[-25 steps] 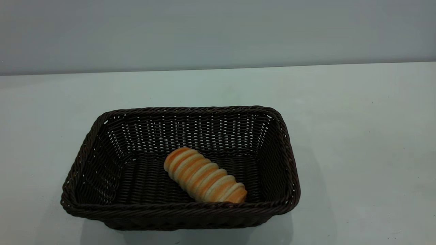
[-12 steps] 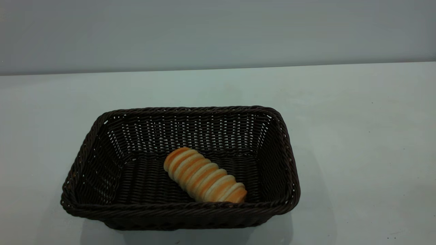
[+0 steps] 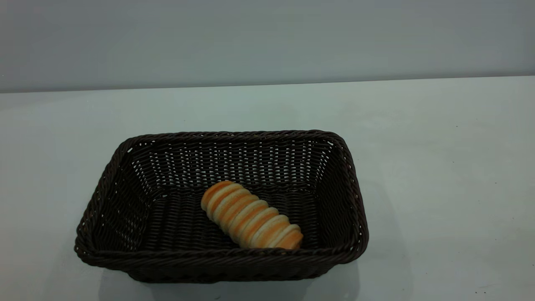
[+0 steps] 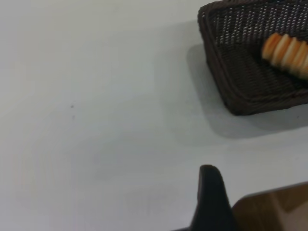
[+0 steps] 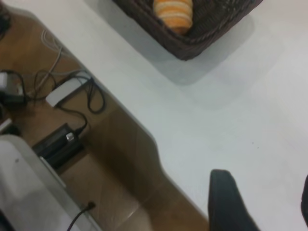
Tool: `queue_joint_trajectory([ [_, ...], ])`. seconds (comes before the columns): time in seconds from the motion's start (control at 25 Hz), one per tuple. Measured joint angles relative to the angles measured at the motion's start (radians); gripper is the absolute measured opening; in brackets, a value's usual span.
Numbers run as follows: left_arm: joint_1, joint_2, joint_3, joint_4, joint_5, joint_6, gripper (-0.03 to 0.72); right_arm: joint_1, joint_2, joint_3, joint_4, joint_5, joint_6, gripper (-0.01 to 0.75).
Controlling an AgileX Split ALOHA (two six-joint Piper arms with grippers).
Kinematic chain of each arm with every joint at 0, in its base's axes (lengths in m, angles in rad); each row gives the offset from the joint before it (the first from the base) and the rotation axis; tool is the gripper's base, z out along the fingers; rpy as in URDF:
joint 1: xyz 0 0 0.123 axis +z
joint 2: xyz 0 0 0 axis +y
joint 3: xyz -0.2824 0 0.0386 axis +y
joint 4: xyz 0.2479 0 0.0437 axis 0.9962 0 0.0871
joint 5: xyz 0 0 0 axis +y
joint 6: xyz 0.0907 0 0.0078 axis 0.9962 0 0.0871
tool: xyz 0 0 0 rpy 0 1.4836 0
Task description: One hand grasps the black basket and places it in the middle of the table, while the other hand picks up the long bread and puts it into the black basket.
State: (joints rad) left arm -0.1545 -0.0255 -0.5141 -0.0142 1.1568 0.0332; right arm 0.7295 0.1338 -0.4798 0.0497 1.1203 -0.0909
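Note:
The black basket (image 3: pixel 125 200) stands on the white table (image 3: pixel 439 167), left of centre and near the front edge. The long bread (image 3: pixel 252 215) lies slantwise on its floor, one end against the front wall. Neither arm shows in the exterior view. In the left wrist view, my left gripper (image 4: pixel 211 197) hovers over bare table near the table's edge, far from the basket (image 4: pixel 240 82) and bread (image 4: pixel 288 48). In the right wrist view, my right gripper (image 5: pixel 263 185) is open and empty over the table edge, apart from the basket (image 5: pixel 192 45) and bread (image 5: pixel 174 13).
Beyond the table edge lies a brown floor (image 5: pixel 110 159) with cables (image 5: pixel 91 96), a white adapter (image 5: pixel 66 91) and a black box (image 5: pixel 57 144). A grey wall (image 3: pixel 267 42) backs the table. Bare tabletop stretches right of the basket.

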Motion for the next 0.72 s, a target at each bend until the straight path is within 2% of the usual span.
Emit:
queue_joint_trajectory([
  [0.72, 0.0, 0.0, 0.024, 0.014, -0.015, -0.003, 0.503, 0.0, -0.045, 0.0, -0.009, -0.001, 0.022, 0.356],
])
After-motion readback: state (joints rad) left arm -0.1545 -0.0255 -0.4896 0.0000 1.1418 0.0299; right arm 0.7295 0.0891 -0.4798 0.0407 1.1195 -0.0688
